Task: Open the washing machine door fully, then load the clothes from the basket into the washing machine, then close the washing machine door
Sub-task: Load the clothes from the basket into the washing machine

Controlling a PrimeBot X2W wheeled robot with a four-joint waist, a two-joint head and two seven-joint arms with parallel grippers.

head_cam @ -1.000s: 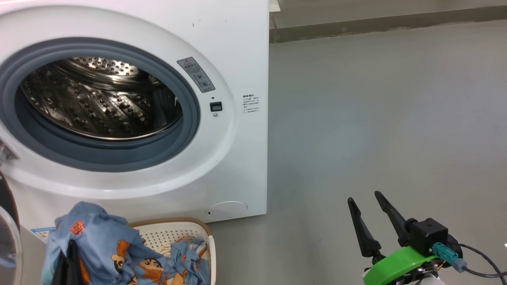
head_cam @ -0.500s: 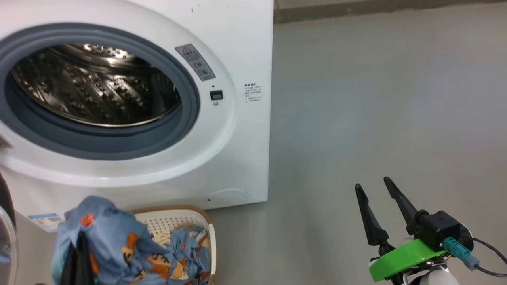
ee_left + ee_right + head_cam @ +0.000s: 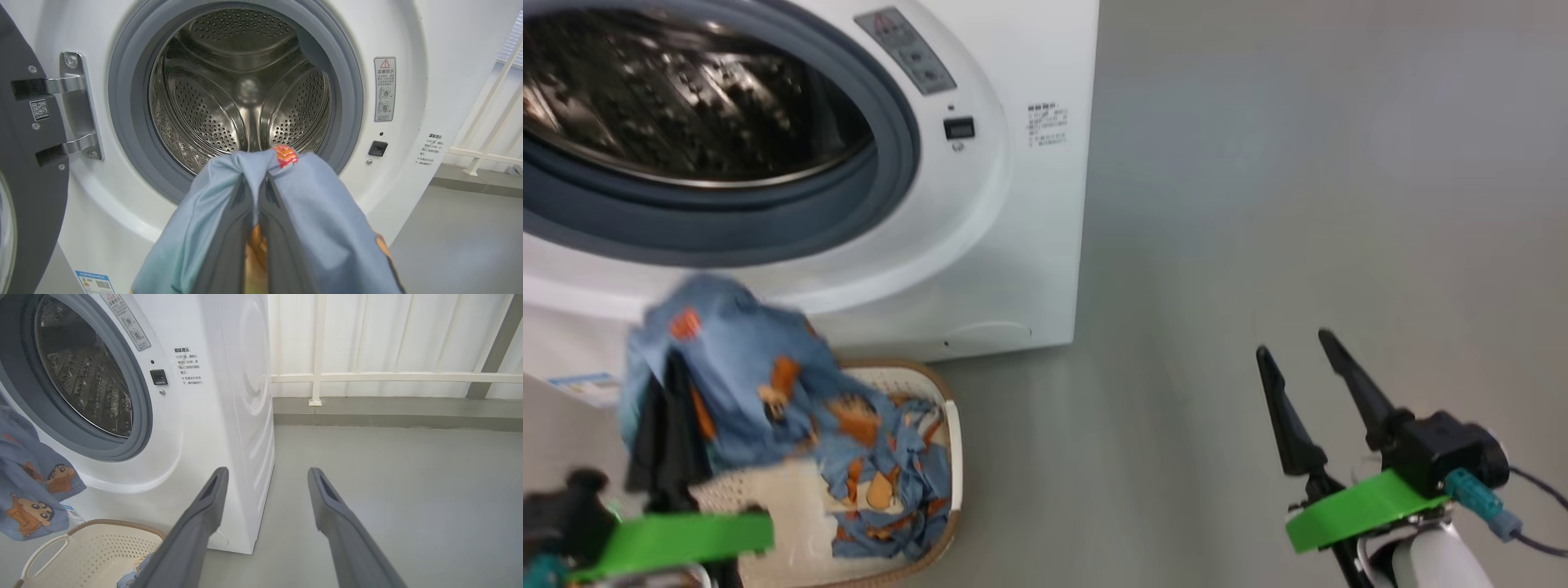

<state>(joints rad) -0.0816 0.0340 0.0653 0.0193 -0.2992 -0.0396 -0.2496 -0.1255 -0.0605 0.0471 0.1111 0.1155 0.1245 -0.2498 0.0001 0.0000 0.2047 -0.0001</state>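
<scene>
The washing machine [image 3: 1013,245] stands with its steel drum [image 3: 241,90] exposed. The washing machine door [image 3: 24,163] hangs swung wide on its metal hinge at the left edge of the left wrist view. My left gripper [image 3: 255,181] is shut on a blue cartoon-print garment of the clothes [image 3: 735,359], lifted above the basket [image 3: 952,441] and level with the drum's lower lip. More of the clothes [image 3: 882,482] lie in the basket. My right gripper [image 3: 1303,347] stands open and empty over the floor, right of the machine.
Grey floor [image 3: 1298,163] stretches to the right of the machine. A white railing and a low kerb [image 3: 392,377] run behind it. The basket [image 3: 94,547] sits against the machine's front, below the door opening.
The head camera has tilted down, so the whole picture shifted up. My left gripper has moved the garment level, towards the drum opening. The right gripper stays open.
</scene>
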